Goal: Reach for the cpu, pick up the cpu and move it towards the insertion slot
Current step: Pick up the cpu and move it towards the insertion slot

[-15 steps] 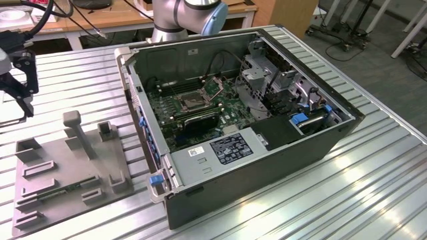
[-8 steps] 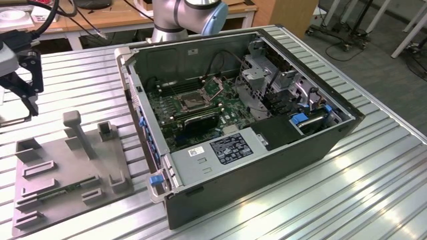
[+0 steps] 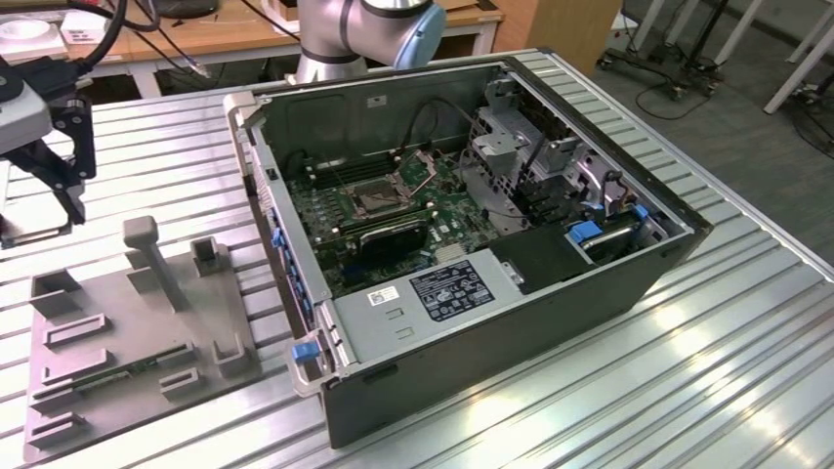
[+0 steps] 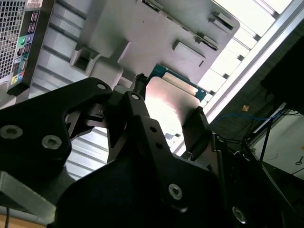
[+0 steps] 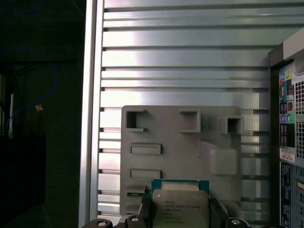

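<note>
The cpu (image 5: pixel 180 205) is a flat square chip with a silvery top and a green rim, and it sits between my gripper's (image 5: pixel 180 216) two black fingers (image 5: pixel 145 210). In the second wrist view the same cpu (image 4: pixel 168 102) glares bright, clamped by the gripper (image 4: pixel 167 113) above the grey fixture. My gripper (image 3: pixel 46 210) hangs at the exterior view's far left, over the table beyond the fixture's far end. The insertion slot (image 3: pixel 369 198) is a dark square socket in a metal frame on the green motherboard inside the open case, well off to the exterior view's right.
The grey plastic fixture (image 3: pixel 131 322) with posts and recesses lies on the ribbed metal table (image 3: pixel 729 332), with a narrow green board strip (image 3: pixel 124 371) in one recess. The open computer case (image 3: pixel 521 293) stands at the centre. Its rear port panel (image 5: pixel 287 123) is close by in the first wrist view.
</note>
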You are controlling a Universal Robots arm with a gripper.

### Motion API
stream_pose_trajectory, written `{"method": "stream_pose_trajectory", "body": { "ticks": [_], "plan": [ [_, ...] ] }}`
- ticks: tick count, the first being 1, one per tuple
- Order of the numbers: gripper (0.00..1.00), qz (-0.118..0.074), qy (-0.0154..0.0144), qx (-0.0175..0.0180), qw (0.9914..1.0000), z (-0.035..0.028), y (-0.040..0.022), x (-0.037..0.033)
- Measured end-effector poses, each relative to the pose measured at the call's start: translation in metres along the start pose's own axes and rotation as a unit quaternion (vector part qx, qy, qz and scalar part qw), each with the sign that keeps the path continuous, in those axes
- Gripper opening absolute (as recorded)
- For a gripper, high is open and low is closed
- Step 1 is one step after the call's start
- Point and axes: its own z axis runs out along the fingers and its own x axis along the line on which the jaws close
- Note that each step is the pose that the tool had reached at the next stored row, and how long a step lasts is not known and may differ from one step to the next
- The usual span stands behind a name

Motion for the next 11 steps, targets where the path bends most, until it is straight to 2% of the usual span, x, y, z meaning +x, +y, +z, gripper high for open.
{"method": "stream_pose_trajectory", "body": {
  "ticks": [5, 11],
  "plan": [
    [0.55, 0.0, 0.0, 0.0, 1.0, -0.002, 0.0, -0.0011],
    [0.55, 0.0, 0.0, 0.0, 1.0, -0.0106, 0.0, -0.0015]
  ]
}}
